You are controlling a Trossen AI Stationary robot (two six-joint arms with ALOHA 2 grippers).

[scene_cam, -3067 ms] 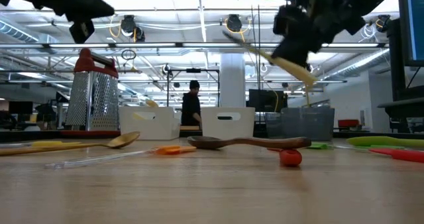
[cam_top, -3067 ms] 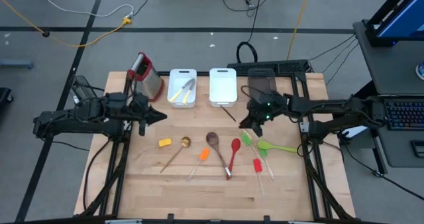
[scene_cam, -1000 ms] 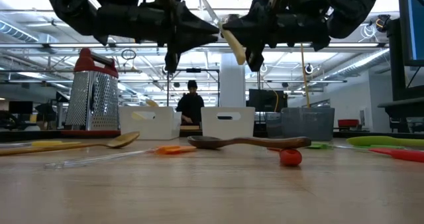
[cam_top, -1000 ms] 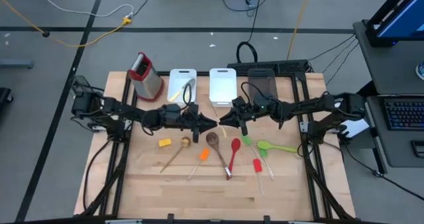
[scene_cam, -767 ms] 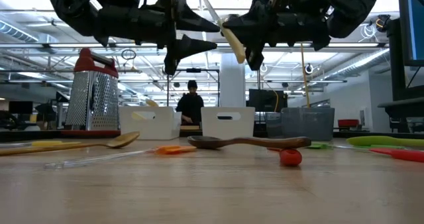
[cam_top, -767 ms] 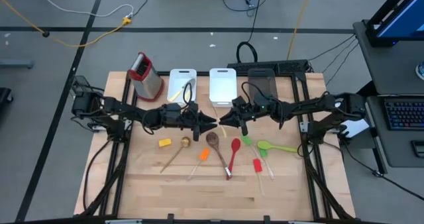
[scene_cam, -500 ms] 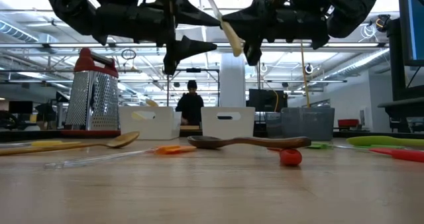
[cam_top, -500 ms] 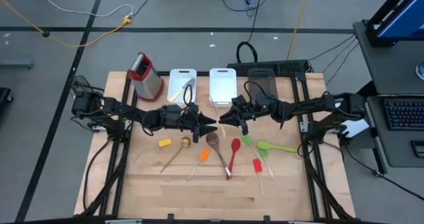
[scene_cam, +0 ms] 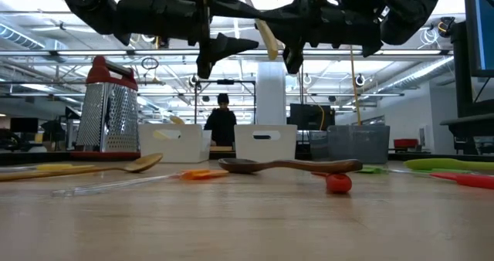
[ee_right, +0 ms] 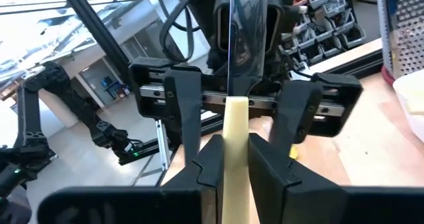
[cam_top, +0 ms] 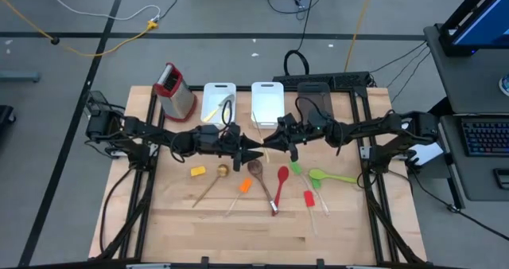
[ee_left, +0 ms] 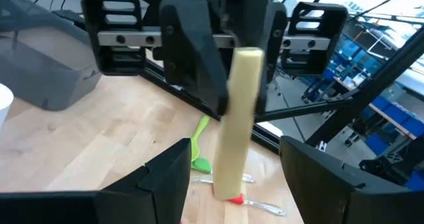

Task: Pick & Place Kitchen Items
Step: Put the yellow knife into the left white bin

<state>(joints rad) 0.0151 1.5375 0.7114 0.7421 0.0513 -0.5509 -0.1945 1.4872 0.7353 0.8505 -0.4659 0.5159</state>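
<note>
- A pale-handled knife [scene_cam: 266, 38] is held high above the middle of the surface [cam_top: 238, 221], pinched by the right pincer [cam_top: 274, 139], whose fingers [ee_right: 212, 159] are pressed onto the handle on both sides.
- The left pincer [cam_top: 253, 148] is brought up facing it, tip to tip; its fingers [ee_left: 169, 177] are spread, one on each side of the handle's free end, and no contact with the handle can be made out.
- A hand-over in mid-air is judged to be in hand, with the knife to be dropped afterwards into one of the bins at the far edge.
- A slip is the main risk: if the right pincer is released before the left is fully closed, the knife would fall onto the wooden spoon [cam_top: 257, 170] and red spoon [cam_top: 280, 185] lying just below.
- The handle is smooth and narrow, so an off-centre grip could let it swivel or twist between the pads.
- The two pincers are very near each other; a small misjudged advance could bring them into collision.
- The white bin [cam_top: 219, 104] on the left already holds utensils; the white bin beside it [cam_top: 267, 102] looks unfilled.
- On the surface there remain a yellow spatula [cam_top: 198, 171], an orange spatula [cam_top: 243, 187], a lime-green spoon [cam_top: 330, 176] and a red spatula [cam_top: 309, 199].
</note>
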